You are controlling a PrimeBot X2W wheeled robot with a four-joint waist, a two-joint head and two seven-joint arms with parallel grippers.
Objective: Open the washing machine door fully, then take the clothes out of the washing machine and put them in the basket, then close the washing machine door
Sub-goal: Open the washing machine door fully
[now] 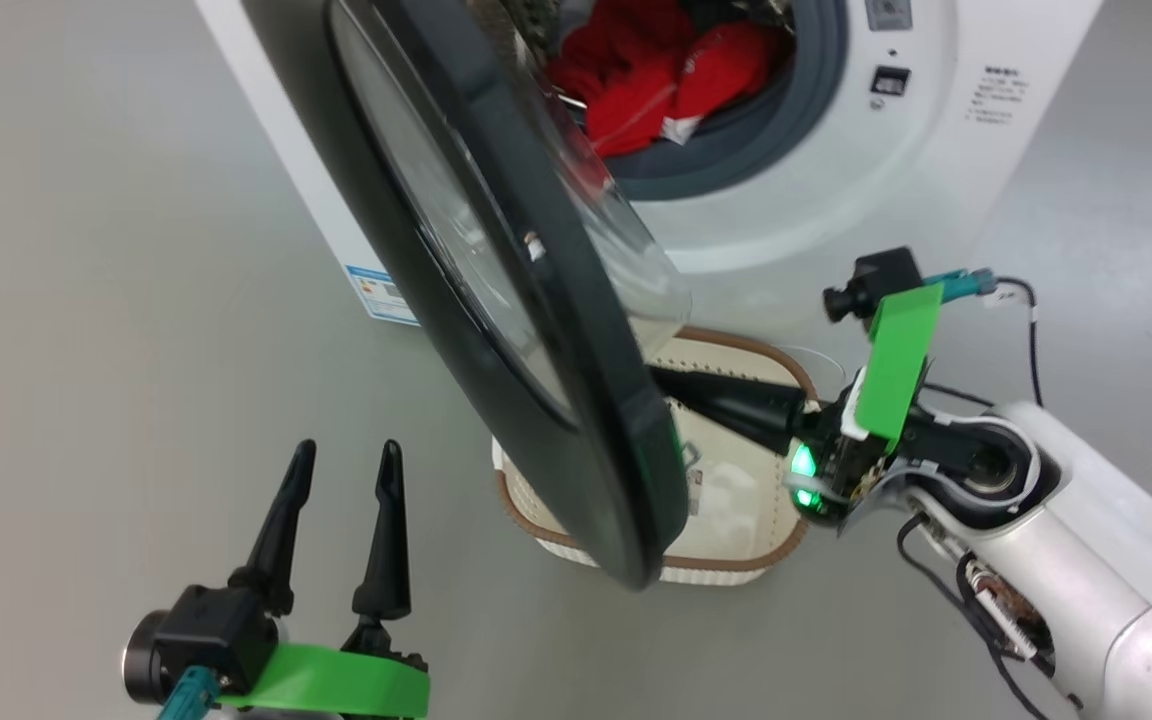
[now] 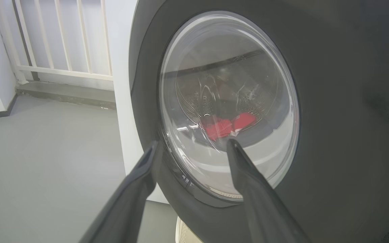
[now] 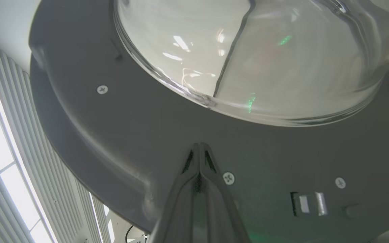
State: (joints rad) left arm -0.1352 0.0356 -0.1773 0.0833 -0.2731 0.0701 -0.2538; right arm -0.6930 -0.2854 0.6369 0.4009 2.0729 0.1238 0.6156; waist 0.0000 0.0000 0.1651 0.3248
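While the washing machine door (image 1: 586, 340) hangs half-open over the basket (image 1: 741, 345) in head view, clothes (image 1: 636, 85) lie inside. Left wrist view: your spread left end effector (image 2: 192, 144) could strike glass (image 2: 228, 84). Right wrist view: your pinched-closed right end effector (image 3: 199, 146) could skid off.

Grey floor (image 1: 86, 250), white railing (image 2: 62, 72), bright slatted ceiling (image 3: 15, 111)

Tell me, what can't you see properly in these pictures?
Head view: the washing machine door hides part of the basket and the tip of the right end effector.
Head view: the clothes are cut by the top edge and the door; their number is unclear.
Head view: print on the washing machine is too small to read.
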